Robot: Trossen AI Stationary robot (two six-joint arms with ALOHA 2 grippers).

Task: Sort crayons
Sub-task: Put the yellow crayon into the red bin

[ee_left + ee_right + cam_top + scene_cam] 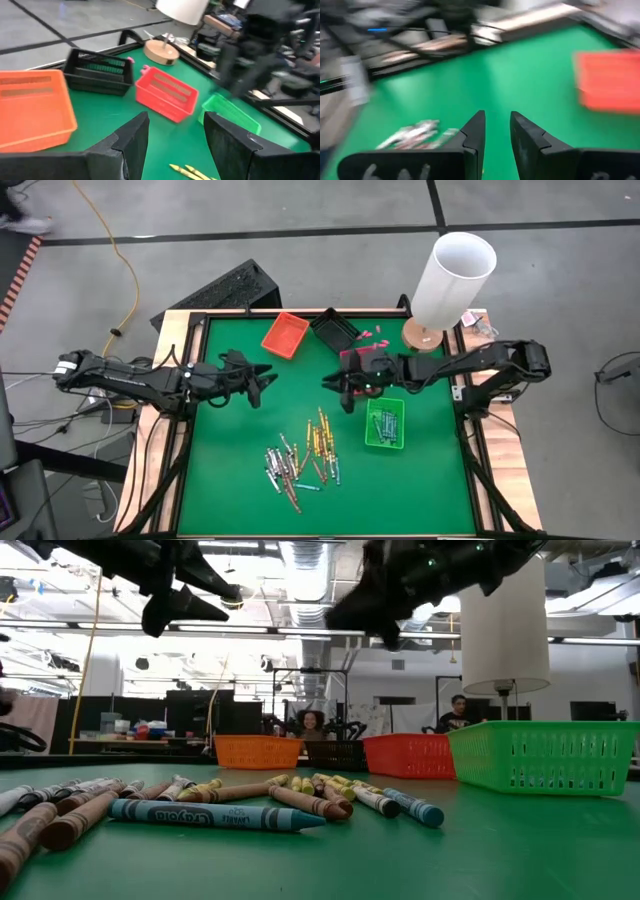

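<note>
Green bench (230, 470) in a framed rig, grey floor around it, open workshop behind with 2 people seated far back in the low view.

Left tool (268, 380): above the mat, fingers (132, 137) part open, nothing between them. Ahead of it: orange tray (285, 335), black tray (334, 328), red tray (166, 93), then green tray (385, 423) further off.

Right tool (330, 383): above the mat facing the left tool, a gap apart. Fingers (476, 131) part open, narrow gap, nothing held. Green tray sits just behind and to one side of it, a few crayons inside.

Crayons (300, 455): loose heap on the mat, between and below both tools, nearer the front edge than either tool. Yellow-orange ones lie closest to the right tool, grey and brown-red ones further out. 1 blue crayon (215, 815) lies near the low camera.

Lamp (452, 280) with wooden base stands behind the right arm at the bench corner.
</note>
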